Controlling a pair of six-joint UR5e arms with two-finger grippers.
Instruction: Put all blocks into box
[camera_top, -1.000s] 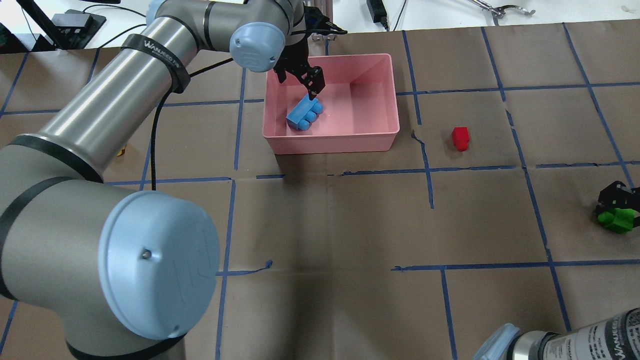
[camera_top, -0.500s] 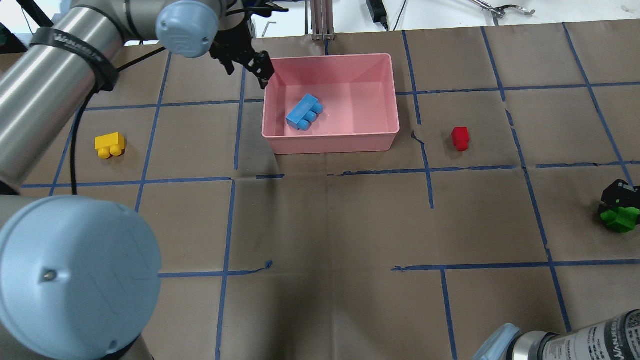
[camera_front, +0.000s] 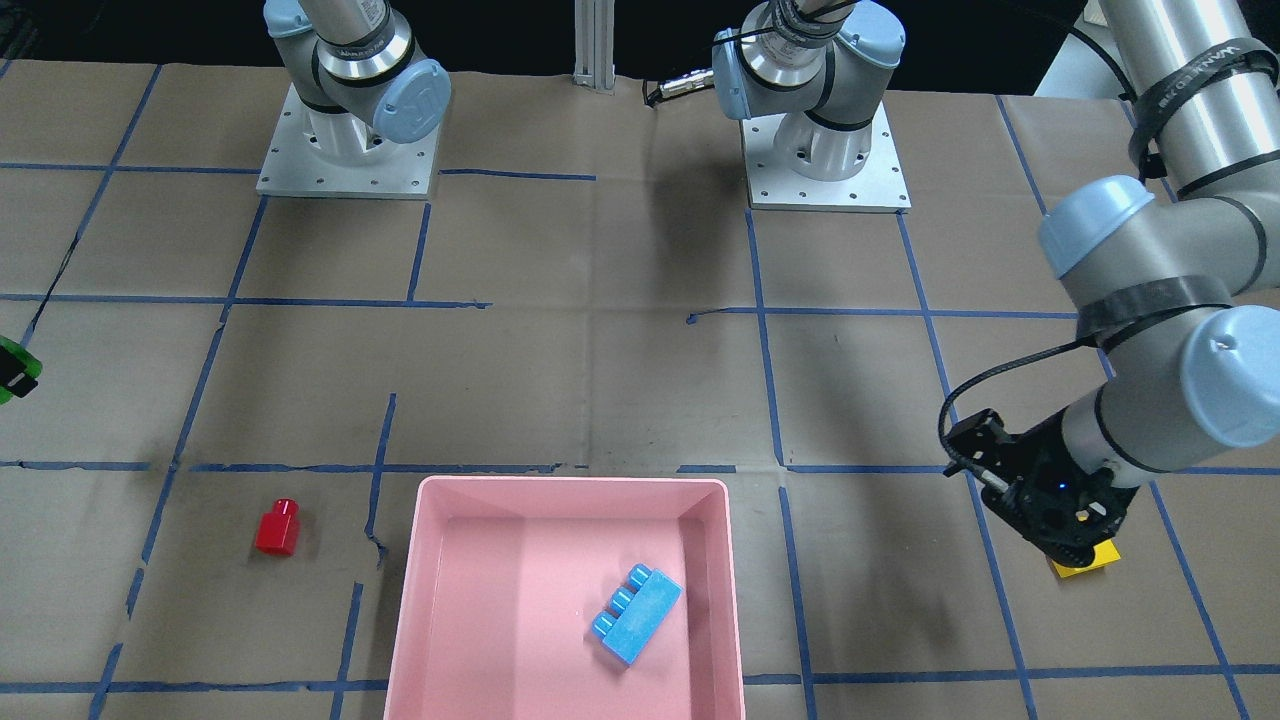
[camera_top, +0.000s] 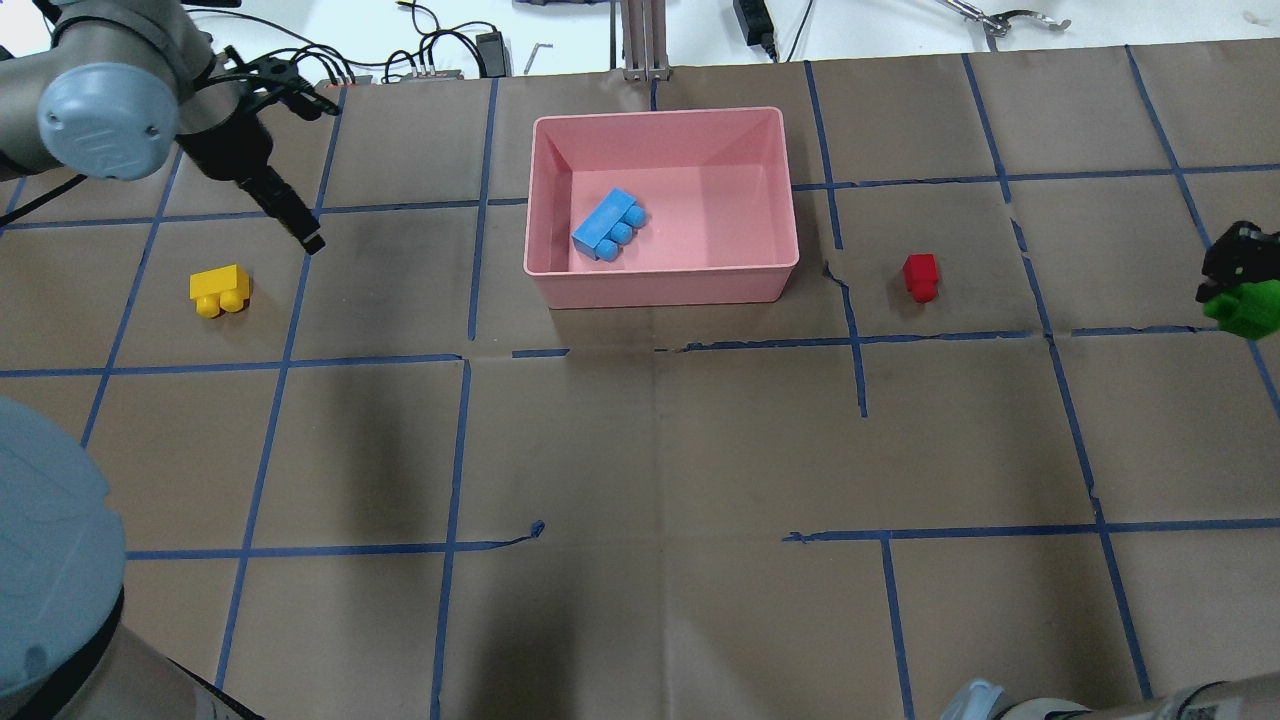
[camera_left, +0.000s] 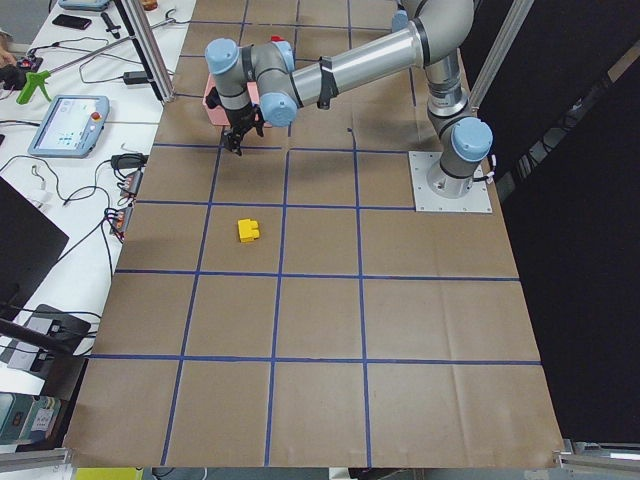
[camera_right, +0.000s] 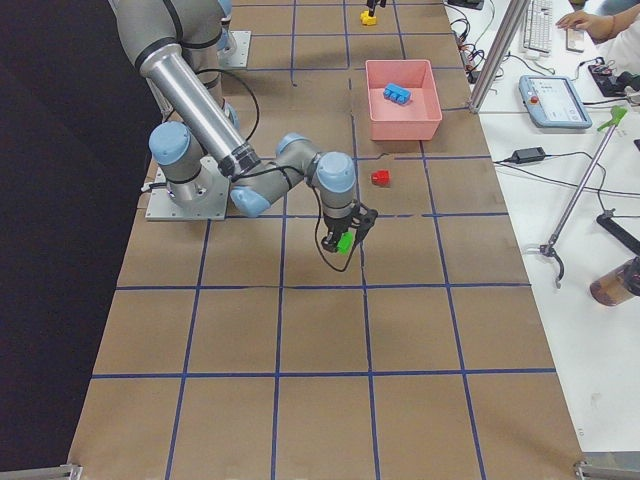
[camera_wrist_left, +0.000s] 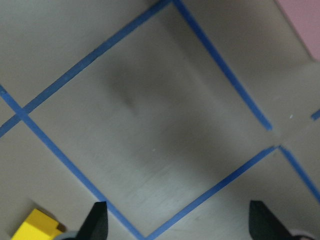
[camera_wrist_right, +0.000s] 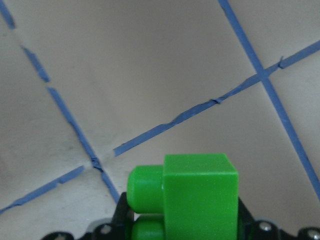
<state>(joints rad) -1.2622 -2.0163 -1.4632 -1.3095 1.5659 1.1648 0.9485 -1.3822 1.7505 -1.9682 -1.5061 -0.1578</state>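
The pink box (camera_top: 660, 285) stands at the far middle of the table, and the light-blue brick (camera_top: 608, 225) lies inside it. My left gripper (camera_top: 300, 235) is open and empty, hovering above the table between the box and the yellow brick (camera_top: 220, 290). That brick shows at the lower left corner of the left wrist view (camera_wrist_left: 35, 225). The red brick (camera_top: 921, 276) sits on the table to the right of the box. My right gripper (camera_top: 1238, 285) is shut on the green brick (camera_wrist_right: 200, 195) and holds it off the table at the far right.
Brown paper with blue tape lines covers the table (camera_top: 660, 450). An aluminium post (camera_top: 640, 40) stands just behind the box. Cables and tools lie on the white bench beyond the far edge. Both arm bases (camera_front: 345, 150) stand at the robot's side.
My left gripper has left the box and swung left toward the yellow brick, with the blue brick left lying in the box. My right gripper has carried the green brick upward in the overhead view.
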